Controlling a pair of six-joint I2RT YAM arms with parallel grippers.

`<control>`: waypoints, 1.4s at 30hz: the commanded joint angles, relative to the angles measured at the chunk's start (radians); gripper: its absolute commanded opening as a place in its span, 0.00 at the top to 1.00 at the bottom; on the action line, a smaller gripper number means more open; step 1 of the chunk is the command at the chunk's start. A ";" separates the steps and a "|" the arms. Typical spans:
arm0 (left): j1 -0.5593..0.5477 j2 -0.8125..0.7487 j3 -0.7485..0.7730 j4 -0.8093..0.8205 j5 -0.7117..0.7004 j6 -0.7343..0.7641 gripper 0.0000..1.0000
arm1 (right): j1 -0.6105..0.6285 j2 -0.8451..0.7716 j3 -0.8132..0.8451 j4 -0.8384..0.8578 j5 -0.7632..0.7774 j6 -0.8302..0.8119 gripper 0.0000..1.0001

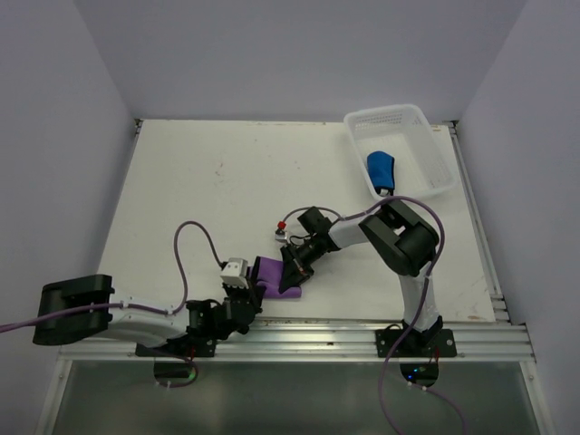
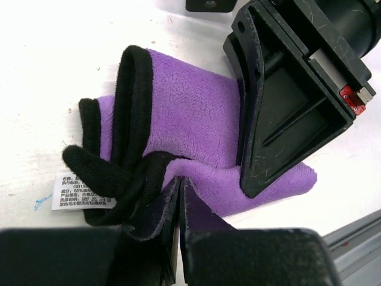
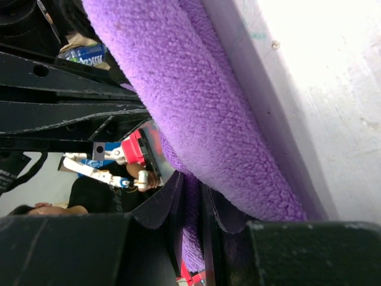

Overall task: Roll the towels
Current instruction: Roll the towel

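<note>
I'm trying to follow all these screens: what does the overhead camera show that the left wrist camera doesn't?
Only overhead: the white basket with the blue towel lying inside it. Only the left wrist: the white label and the bunched dark hem. Both: the purple towel, with the left gripper and right gripper closed on it.

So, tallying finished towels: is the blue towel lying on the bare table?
No, the blue towel sits inside the white basket.
</note>
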 commanded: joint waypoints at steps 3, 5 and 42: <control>0.023 0.082 0.041 -0.018 -0.032 -0.049 0.95 | -0.001 -0.057 0.019 -0.110 0.109 -0.070 0.87; 0.031 0.087 0.031 -0.049 -0.027 -0.085 0.96 | -0.001 -0.088 0.031 -0.135 0.141 -0.084 0.80; 0.080 0.055 -0.002 -0.008 0.051 -0.085 0.98 | 0.563 -0.646 -0.350 0.276 1.218 -0.596 0.78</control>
